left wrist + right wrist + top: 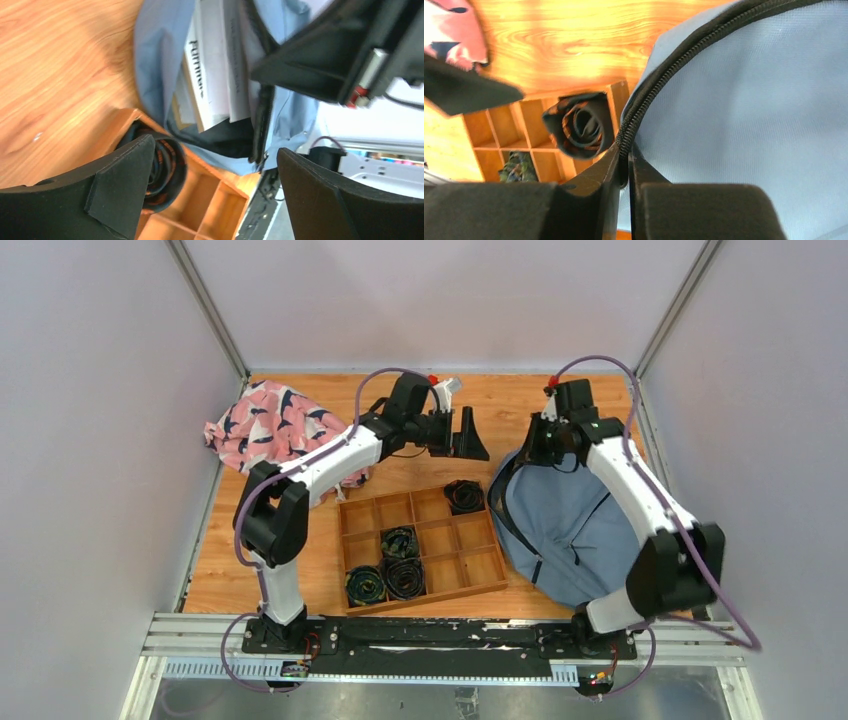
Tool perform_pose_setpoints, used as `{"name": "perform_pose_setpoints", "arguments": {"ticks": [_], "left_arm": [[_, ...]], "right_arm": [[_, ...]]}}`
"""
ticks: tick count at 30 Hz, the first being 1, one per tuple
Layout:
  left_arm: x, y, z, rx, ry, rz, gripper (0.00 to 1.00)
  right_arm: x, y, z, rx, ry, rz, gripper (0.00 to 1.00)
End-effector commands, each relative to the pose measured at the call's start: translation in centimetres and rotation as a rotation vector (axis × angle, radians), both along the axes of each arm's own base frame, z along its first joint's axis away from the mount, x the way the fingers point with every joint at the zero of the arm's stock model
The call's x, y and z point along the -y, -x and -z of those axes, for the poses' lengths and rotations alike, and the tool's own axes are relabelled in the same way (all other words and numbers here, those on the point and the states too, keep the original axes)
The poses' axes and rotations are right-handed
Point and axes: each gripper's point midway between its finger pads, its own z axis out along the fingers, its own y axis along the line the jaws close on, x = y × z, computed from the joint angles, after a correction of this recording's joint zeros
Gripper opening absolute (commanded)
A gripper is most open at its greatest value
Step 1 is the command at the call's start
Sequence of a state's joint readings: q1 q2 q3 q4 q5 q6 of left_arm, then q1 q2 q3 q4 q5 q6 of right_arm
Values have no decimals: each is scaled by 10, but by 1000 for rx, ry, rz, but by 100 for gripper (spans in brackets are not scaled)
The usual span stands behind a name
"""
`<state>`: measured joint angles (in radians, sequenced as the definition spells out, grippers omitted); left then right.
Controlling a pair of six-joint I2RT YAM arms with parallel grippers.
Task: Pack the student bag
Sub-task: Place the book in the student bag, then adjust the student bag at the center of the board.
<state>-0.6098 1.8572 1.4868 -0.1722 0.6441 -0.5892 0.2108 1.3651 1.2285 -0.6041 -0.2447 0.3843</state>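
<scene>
The soft slate-blue student bag point(570, 530) lies on the tabletop point(500, 400) beside the wooden tray point(345, 530), its black zipper edge point(664, 80) pinched in the right hand point(626, 165), left hand point(472, 435) gaping before a white book point(215, 65) seemingly lettered "Furniture".

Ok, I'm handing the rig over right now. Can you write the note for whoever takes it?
Left gripper: open, empty, above the table beyond the tray, facing the mouth of the bag.
Right gripper: jaws shut on the bag's zipper edge.
Bag lies right of the tray, mouth open, books inside.
Four rolls sit in the tray; pink cloth far left.
Left to do: probably load the rolls and cloth, then zip up.
</scene>
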Motion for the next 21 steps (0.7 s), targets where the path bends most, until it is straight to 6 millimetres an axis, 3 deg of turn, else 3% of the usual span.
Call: {"name": "perform_pose_setpoints", "arguments": {"ticks": [1,3,5,6,8,9,12,14,21], "left_arm": [[-16,-5,-13,116,-99,-17,99],[-15,-7,-12,127,-108,-9,100],[-13,-8,-14,134,-97,-3,100],[-11,-9,-16,140,-83,1,100],[-3,-13,-20,152,-46,12,100],[2,-15,-20,152,-30,19,100],[19,-21,-16,146,-6,72,100],[34,-21,-11,174,-25,106,100],[73,-33,19,216,-112,144,100]], "right_arm": [[-12,-29,25,-127,-25,-1,17],[-7,-24,30,-200,15,6,23],[1,-16,15,-173,42,18,35],[5,-12,1,-133,50,27,44],[14,-2,-24,-46,67,45,72],[19,4,-36,-4,73,54,76],[41,28,-58,82,118,127,77],[62,52,-59,77,174,196,77],[138,148,-20,-151,392,558,77]]}}
